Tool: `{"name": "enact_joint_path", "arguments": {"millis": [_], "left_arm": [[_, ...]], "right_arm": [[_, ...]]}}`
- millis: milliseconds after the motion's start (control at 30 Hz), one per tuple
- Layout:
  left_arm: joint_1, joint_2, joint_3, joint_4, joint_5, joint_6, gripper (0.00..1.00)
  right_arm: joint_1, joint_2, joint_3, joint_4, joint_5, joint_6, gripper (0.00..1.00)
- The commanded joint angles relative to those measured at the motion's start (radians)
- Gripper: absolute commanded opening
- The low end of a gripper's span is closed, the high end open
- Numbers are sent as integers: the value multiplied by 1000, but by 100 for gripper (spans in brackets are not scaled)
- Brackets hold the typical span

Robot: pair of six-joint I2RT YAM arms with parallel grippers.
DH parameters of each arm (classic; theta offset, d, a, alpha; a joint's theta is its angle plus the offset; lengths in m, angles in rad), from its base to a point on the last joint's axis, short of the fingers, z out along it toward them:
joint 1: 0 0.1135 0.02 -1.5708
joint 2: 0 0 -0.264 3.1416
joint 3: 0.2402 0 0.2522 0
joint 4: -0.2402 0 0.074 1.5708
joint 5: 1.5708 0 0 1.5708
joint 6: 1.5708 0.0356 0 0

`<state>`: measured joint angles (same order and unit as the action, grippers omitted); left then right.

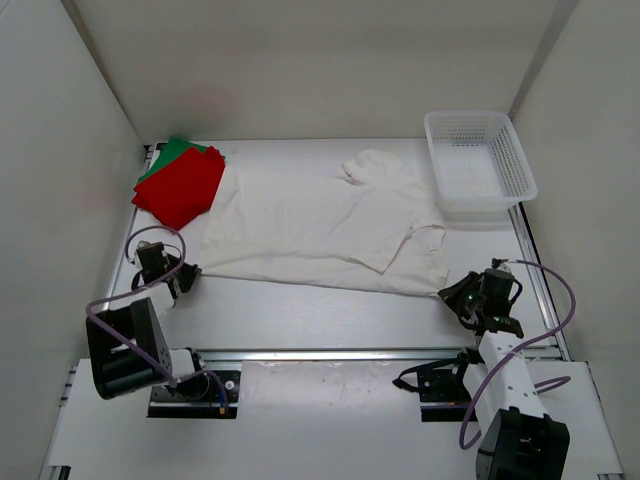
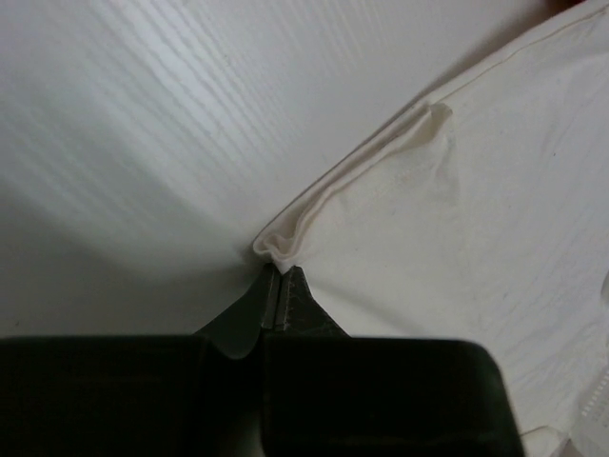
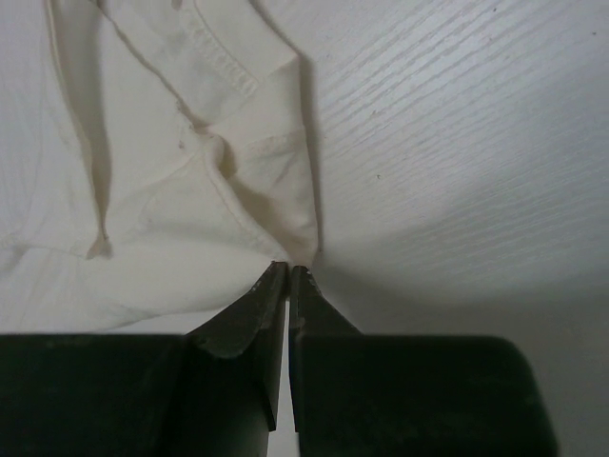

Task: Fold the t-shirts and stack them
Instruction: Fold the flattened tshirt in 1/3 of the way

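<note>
1. Workpiece: white t-shirt [image 1: 310,225] lies spread flat at centre of table [image 1: 300,320], collar toward right of frame, hem toward left. One sleeve is bunched toward the upper right, near basket [image 1: 468,115].
2. L gripper [image 2: 278,281]: jaws closed, pinching the shirt's hem corner at lower left. In the left wrist view the cloth puckers right at the tips.
3. R gripper [image 3: 288,271]: jaws closed on the shoulder-end corner at lower right. A fold of cloth runs into the tips.
4. Reason, as judged: holding a hem corner and a shoulder-end corner keeps the edge taut and lets the two arms carry it as one line, prob. up toward the shirt's far side for the first fold.
5. Stack pos.: red t-shirt [image 1: 185,185] lies folded on green t-shirt [image 1: 172,152] at upper left, touching the white shirt's edge. This is likely where the white shirt goes once folded.
</note>
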<state>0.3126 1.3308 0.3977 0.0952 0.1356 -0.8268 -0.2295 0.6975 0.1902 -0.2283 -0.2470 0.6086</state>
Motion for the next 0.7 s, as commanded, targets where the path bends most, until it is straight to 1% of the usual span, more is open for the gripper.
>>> {"name": "enact_joint_path", "arguments": {"millis": [0, 100, 233, 300, 367, 400, 433, 467, 500, 533, 567, 600, 633, 667], "left_arm": [[28, -93, -33, -92, -70, 64, 0], [46, -169, -92, -165, -53, 92, 0], [48, -330, -144, -258, -39, 132, 0], [37, -395, -125, -339, -56, 124, 0], [63, -470, -125, -411, -59, 153, 0], [74, -481, -112, -437, -77, 178, 3], [62, -487, -106, -451, -79, 199, 14], [40, -493, -106, -466, -96, 192, 21], [34, -496, -108, -463, -97, 177, 38], [49, -496, -103, -465, -78, 172, 61], [54, -489, -100, -468, -67, 175, 74], [56, -481, -94, -469, -61, 173, 87], [56, -472, -83, -463, -70, 173, 94], [62, -473, -82, -463, -74, 172, 95]], "right_arm": [[4, 2, 20, -11, 58, 14, 0], [21, -7, 26, -54, 90, 32, 0], [45, -26, 37, -104, 165, 59, 0], [44, -30, 46, -143, 199, 82, 0], [53, -41, 61, -166, 228, 92, 0], [58, -47, 63, -175, 245, 100, 0], [62, -53, 60, -163, 247, 94, 2], [55, -52, 57, -157, 229, 85, 7], [53, -53, 67, -164, 223, 73, 17], [52, -55, 89, -170, 241, 59, 28], [58, -59, 121, -187, 244, 33, 33], [61, -56, 126, -193, 273, 14, 42], [65, -58, 162, -197, 281, 8, 47], [67, -52, 188, -201, 272, -15, 50]]}}
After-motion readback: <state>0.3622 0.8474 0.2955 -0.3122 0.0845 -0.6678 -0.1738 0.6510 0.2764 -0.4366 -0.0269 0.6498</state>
